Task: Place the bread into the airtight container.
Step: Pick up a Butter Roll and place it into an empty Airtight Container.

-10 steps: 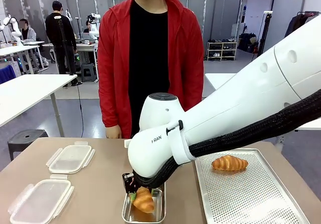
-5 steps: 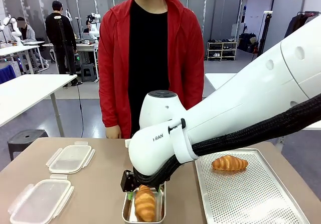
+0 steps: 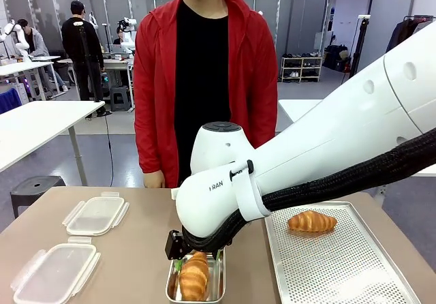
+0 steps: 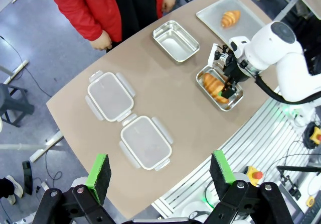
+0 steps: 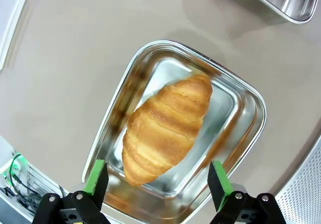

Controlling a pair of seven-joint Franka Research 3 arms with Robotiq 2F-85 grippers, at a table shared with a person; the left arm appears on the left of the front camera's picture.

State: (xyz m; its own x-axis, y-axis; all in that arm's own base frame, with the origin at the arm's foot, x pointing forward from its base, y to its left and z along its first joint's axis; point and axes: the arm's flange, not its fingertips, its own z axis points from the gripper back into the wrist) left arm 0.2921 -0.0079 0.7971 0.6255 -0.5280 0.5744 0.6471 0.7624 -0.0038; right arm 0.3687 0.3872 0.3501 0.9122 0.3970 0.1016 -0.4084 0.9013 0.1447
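A golden croissant (image 5: 165,126) lies flat in a small steel container (image 5: 239,91) on the tan table. My right gripper (image 5: 157,179) hovers just above it, open, its green pads (image 5: 95,176) either side of the bread and clear of it. In the front view the same croissant (image 3: 194,277) rests in the container (image 3: 216,282) under the right gripper (image 3: 184,264), near the table's front edge. My left gripper (image 4: 159,171) is open and holds nothing, high above the table, looking down on the filled container (image 4: 219,87). A second croissant (image 3: 311,221) lies on the perforated tray (image 3: 340,263).
Two clear plastic lids (image 3: 95,214) (image 3: 54,271) lie at the table's left. A second, empty steel container (image 4: 175,40) stands nearer the person in a red jacket (image 3: 157,79), who is at the far edge with hands down. My right arm (image 3: 306,161) spans the table's middle.
The right gripper, which held the croissant tilted over the container, has let go and opened. The croissant now lies flat in the container, and the gripper has lifted slightly.
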